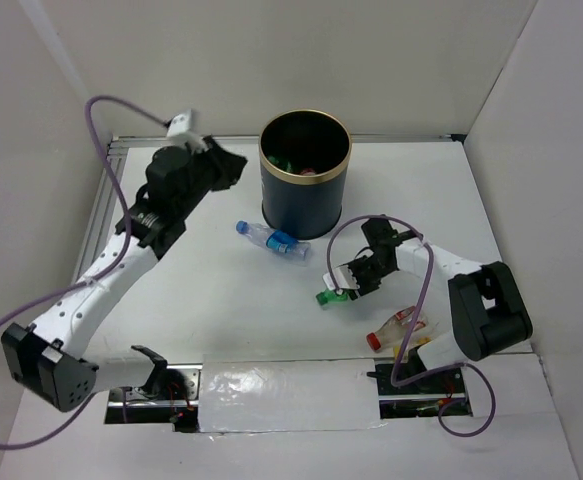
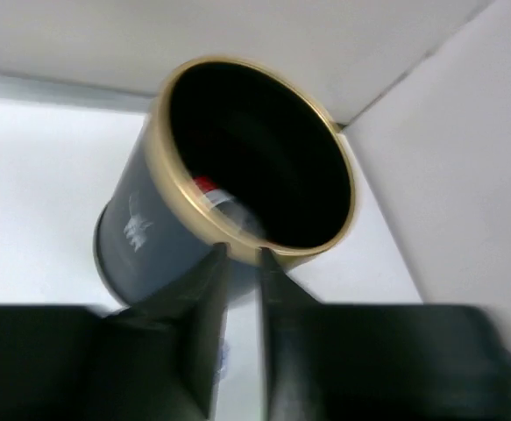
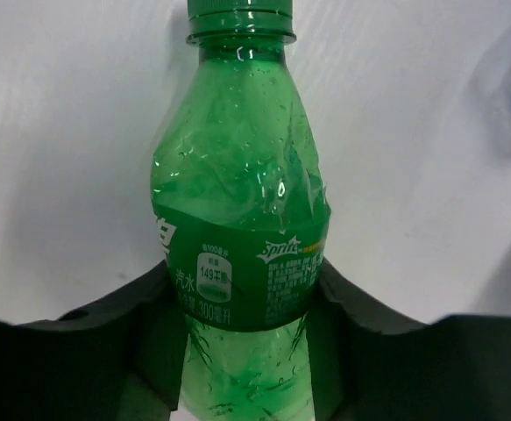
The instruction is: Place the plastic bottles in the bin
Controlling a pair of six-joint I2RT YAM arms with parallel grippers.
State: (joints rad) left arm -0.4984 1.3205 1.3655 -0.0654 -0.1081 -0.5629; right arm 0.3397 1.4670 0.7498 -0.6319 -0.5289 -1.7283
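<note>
The bin (image 1: pixel 301 205) stands in the middle of the worktop (image 1: pixel 211 310), near the far edge. The right jaws squeeze a green bottle (image 3: pixel 242 263) by its label, toward the front right. The left jaws are just left of the bin, almost closed with a thin gap, holding nothing. A blue bottle (image 1: pixel 271 240) lies just in front of the bin. A red-cap bottle (image 1: pixel 396 328) lies near the front edge.

One dark navy cylindrical bin with gold rim (image 1: pixel 301 208); three outside it: one green plastic bottle (image 3: pixel 242 202), one clear blue-capped bottle (image 1: pixel 271 240), one clear red-capped bottle (image 1: pixel 396 326).
</note>
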